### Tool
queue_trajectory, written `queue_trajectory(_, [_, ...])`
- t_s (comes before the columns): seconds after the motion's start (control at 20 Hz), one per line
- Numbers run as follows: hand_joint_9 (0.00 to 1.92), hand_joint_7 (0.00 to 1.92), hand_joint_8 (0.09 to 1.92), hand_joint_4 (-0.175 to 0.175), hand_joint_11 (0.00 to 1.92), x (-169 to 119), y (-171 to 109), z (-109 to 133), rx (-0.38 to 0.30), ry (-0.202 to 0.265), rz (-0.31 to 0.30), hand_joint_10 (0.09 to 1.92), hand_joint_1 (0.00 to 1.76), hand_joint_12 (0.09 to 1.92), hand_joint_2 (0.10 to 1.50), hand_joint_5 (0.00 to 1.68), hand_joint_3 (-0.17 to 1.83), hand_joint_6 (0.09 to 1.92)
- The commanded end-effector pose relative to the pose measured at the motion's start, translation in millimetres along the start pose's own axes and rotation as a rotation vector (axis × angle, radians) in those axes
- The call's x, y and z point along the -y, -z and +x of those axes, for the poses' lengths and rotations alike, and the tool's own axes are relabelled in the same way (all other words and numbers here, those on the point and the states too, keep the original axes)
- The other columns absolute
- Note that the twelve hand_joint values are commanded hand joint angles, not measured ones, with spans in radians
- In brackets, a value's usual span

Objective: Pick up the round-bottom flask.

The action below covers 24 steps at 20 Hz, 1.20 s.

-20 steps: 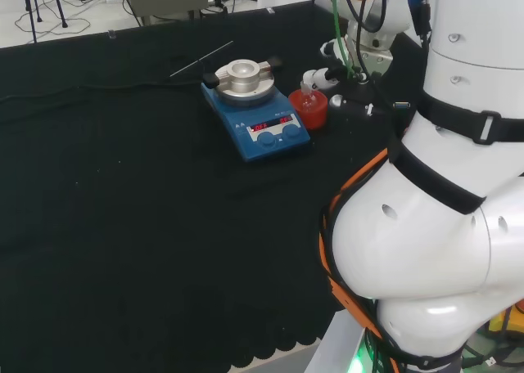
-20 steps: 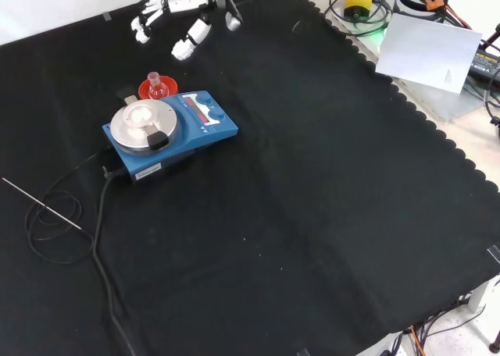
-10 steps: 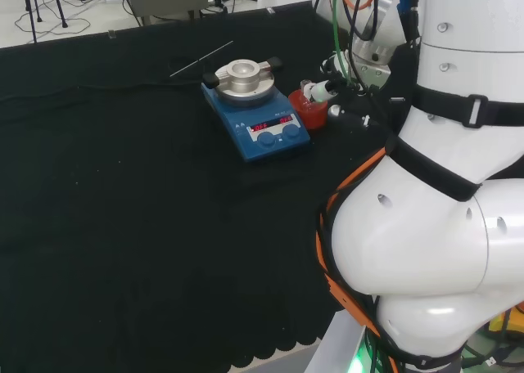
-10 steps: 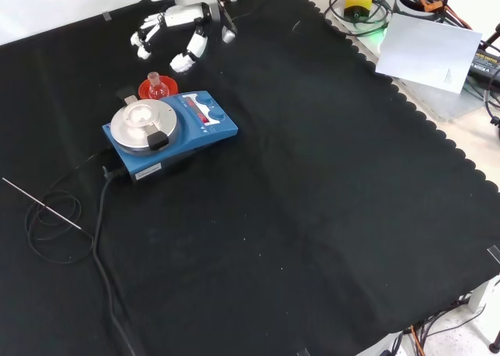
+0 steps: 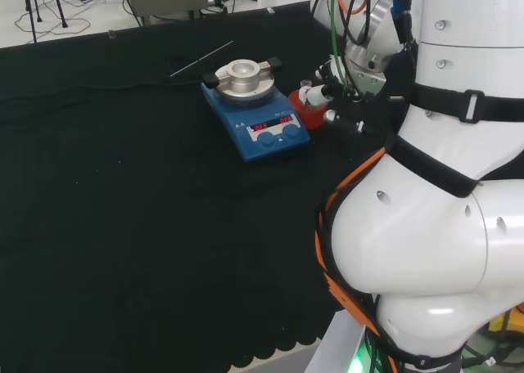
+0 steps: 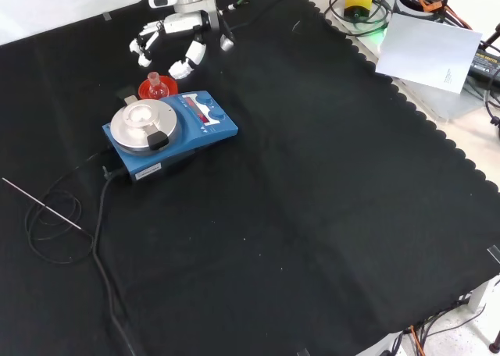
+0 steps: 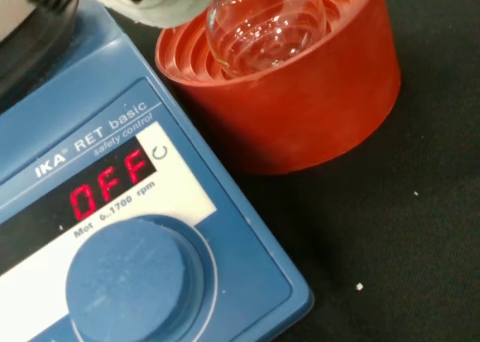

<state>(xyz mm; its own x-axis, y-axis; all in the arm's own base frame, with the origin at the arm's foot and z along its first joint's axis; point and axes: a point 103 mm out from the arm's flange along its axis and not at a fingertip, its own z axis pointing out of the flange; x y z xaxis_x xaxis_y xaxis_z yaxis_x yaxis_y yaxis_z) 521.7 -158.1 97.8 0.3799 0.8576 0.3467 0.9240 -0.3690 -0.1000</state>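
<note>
One small round-bottom flask of clear glass (image 6: 155,83) sits upright in a red ribbed ring stand (image 6: 157,90) on the black cloth (image 6: 312,184). In the front view the stand is just beside the blue stirrer plate with a round silver top (image 6: 168,129), at about 12 o'clock from the silver disc, and it seems to touch the blue edge or nearly so. In the wrist view the glass bulb (image 7: 266,25) rests inside the red rings (image 7: 300,94), and the blue housing with a round blue knob (image 7: 135,278) is close next to the stand.

The black and white hand (image 6: 178,40) hangs over the cloth at about 1 o'clock from the flask in the front view, near it but apart. Its fingers (image 6: 143,45) are spread and only lightly bent, pointing down toward the stand, and they hold nothing. In the head view the hand (image 5: 332,91) is at about 3 o'clock from the red stand (image 5: 306,111), just beside it, with the white arm links (image 5: 442,185) at the right.

One thin metal rod (image 6: 43,204) lies on the cloth at about 8 o'clock from the stirrer in the front view, well apart, beside a black cable (image 6: 98,239).
</note>
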Motion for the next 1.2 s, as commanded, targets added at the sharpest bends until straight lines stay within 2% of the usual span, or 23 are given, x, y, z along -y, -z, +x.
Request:
queue_trajectory(0.05, [0.28,0.11,0.58,-0.061,0.00,-4,-5,1,-0.002,0.014,-0.014,0.74,0.86,1.23,0.69,0.68,0.62,0.12])
queue_trajectory(0.5, [0.29,0.12,0.59,-0.063,0.00,-13,-11,7,-0.008,0.023,-0.038,0.74,0.87,1.25,0.68,0.67,0.63,0.15])
queue_trajectory(0.65, [0.30,0.12,0.59,-0.062,0.00,-14,-16,11,0.013,0.027,-0.044,0.74,0.88,1.26,0.68,0.67,0.63,0.16])
queue_trajectory(0.8, [0.30,0.12,0.60,-0.062,0.00,-16,-17,11,0.013,0.026,-0.046,0.74,0.88,1.27,0.67,0.60,0.65,0.33])
queue_trajectory(0.9, [0.30,0.12,0.61,-0.061,0.00,-20,-16,7,-0.011,0.046,-0.038,0.74,0.89,1.28,0.66,0.54,0.65,0.47])
queue_trajectory(1.0, [0.30,0.12,0.61,-0.061,0.00,-23,-15,5,-0.021,0.061,-0.045,0.74,0.90,1.28,0.66,0.52,0.65,0.53])
queue_trajectory(1.2, [0.31,0.13,0.62,-0.061,0.00,-25,-14,4,-0.004,0.057,-0.070,0.74,0.93,1.30,0.64,0.53,0.66,0.61])
